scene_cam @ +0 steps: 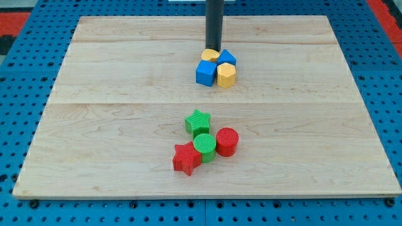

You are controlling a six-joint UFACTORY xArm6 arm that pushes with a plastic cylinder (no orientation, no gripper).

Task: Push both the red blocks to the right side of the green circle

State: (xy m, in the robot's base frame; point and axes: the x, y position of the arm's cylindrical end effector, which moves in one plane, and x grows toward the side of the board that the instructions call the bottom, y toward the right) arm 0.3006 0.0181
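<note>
The green circle [204, 146] sits low in the middle of the wooden board. A red cylinder [227, 141] touches its right side. A red star [186, 158] touches its lower left side. A green star [198, 122] sits just above the green circle. My tip [213, 49] is far up the view, right behind a cluster of blue and yellow blocks, well away from the red blocks.
The upper cluster holds a blue cube [205, 73], a yellow hexagon [226, 75], a small blue block [227, 58] and a yellow block [210, 56] right at my tip. The wooden board [94, 125] lies on a blue pegboard.
</note>
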